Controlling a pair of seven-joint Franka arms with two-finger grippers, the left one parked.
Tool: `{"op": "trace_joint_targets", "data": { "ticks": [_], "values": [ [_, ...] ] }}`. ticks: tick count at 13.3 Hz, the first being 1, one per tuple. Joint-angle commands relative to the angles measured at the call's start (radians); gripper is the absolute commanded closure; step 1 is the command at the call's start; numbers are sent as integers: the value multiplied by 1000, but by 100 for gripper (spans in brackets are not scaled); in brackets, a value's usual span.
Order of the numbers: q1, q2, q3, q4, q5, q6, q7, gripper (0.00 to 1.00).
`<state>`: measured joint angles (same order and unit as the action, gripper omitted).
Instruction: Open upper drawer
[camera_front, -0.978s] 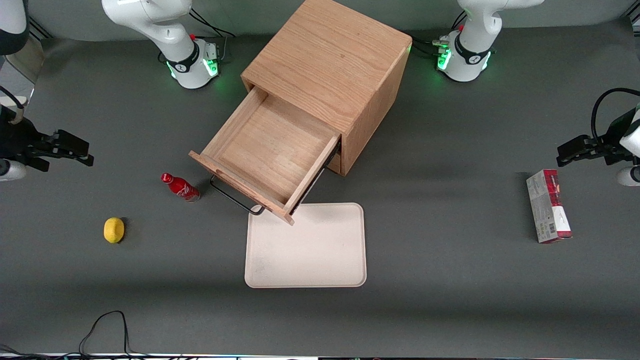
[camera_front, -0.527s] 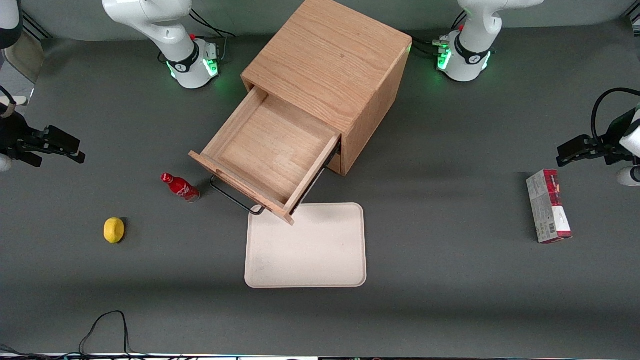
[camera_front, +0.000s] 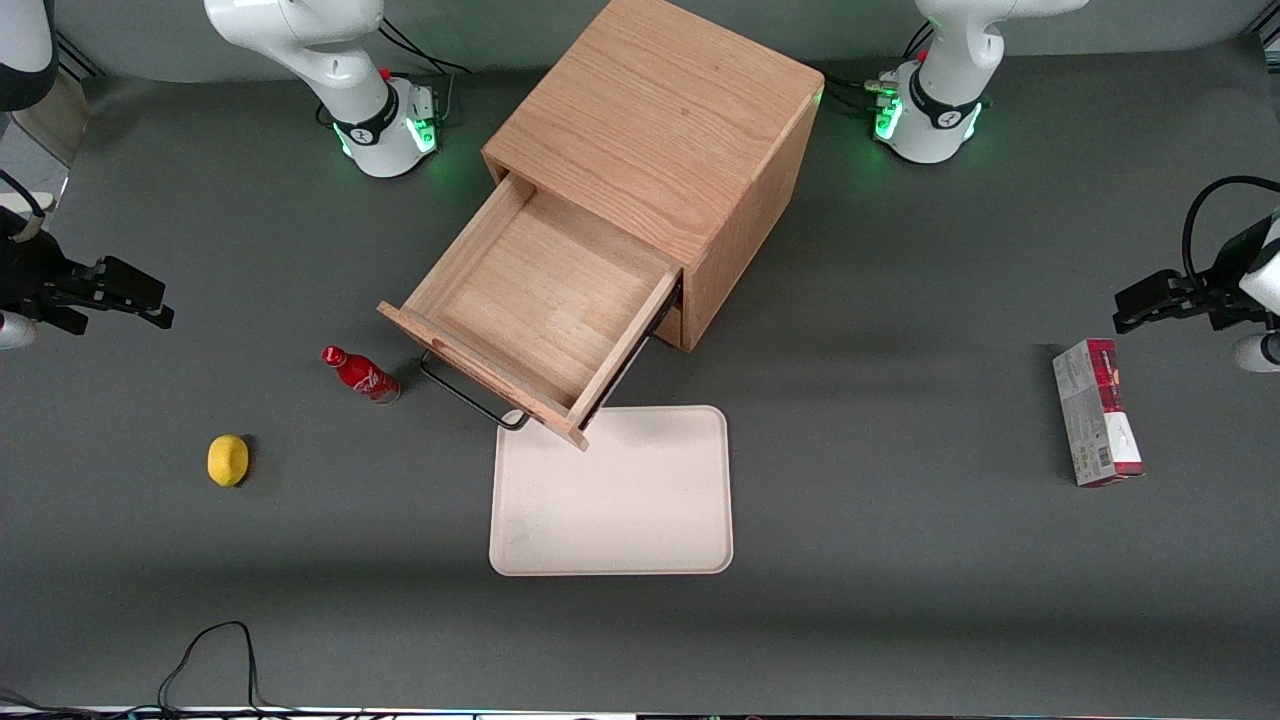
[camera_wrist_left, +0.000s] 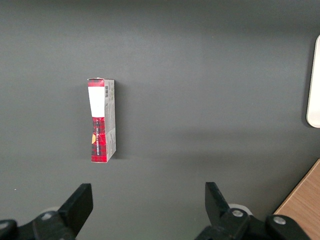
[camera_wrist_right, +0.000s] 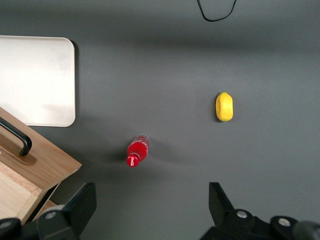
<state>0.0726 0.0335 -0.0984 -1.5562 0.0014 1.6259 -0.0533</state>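
1. Near the middle of the tabletop (camera_front: 900, 560), the upper drawer (camera_front: 545, 300) stands pulled well out of the wooden cabinet (camera_front: 665, 130), its bare wooden floor open to view.
2. Its black handle (camera_front: 465, 398) runs along the drawer front, on the side facing the front camera; the right wrist view shows one end of that handle (camera_wrist_right: 17, 137) on the front panel.
3. One corner of the drawer front overhangs the edge of a cream tray (camera_front: 612, 492), which lies flat on the tabletop, nearer the front camera than the cabinet.
4. Just beside the handle, toward the working arm's end, a small red bottle (camera_front: 360, 374) stands upright.
5. A yellow lemon (camera_front: 228, 460) lies farther toward that end and nearer the front camera than the bottle.
6. At the working arm's end of the tabletop, well apart from the drawer, the gripper (camera_front: 140, 300) hangs above the surface with its fingers spread apart and nothing between them.
7. Toward the parked arm's end, a red and grey carton (camera_front: 1097, 412) lies flat.
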Motion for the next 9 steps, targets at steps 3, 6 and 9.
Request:
{"op": "trace_joint_targets", "data": {
  "ticks": [3, 6, 9],
  "values": [
    [7, -7, 3, -2, -23, 9, 27, 0],
    [32, -1, -21, -2, -24, 9, 27, 0],
    [24, -1, -21, -2, -24, 9, 27, 0]
  ]
}}
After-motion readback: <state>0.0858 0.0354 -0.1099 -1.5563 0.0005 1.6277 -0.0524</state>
